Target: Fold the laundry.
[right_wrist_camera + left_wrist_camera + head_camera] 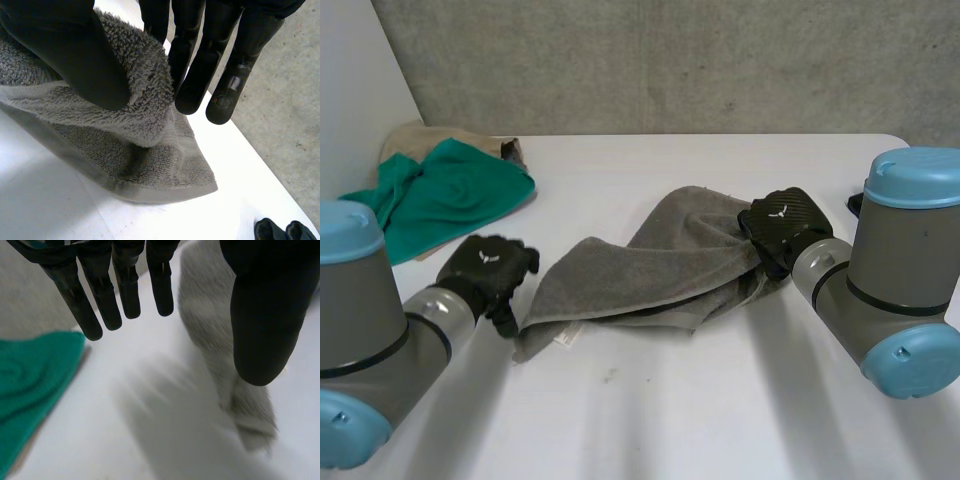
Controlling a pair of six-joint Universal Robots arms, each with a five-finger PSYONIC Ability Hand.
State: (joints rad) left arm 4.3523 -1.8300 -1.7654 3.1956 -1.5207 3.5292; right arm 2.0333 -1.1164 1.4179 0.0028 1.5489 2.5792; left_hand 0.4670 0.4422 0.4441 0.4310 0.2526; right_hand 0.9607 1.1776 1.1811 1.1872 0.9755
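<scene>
A grey towel point(660, 260) lies rumpled and partly doubled over in the middle of the white table point(670, 420). My right hand point(782, 225) is at the towel's right end, shut on it. In the right wrist view the thumb point(75, 50) and fingers pinch a fold of the grey towel point(150, 150) near a hemmed corner. My left hand point(488, 268) hovers just left of the towel's near left corner. In the left wrist view its fingers point(100, 300) hang straight with the thumb apart, holding nothing, and the grey towel point(210, 315) lies beside the thumb.
A green cloth point(440, 195) lies bunched at the table's back left on a beige cloth point(405, 142); the green cloth point(30, 380) is near my left hand's fingertips. A small black object point(855, 203) sits by the right edge. A concrete wall stands behind the table.
</scene>
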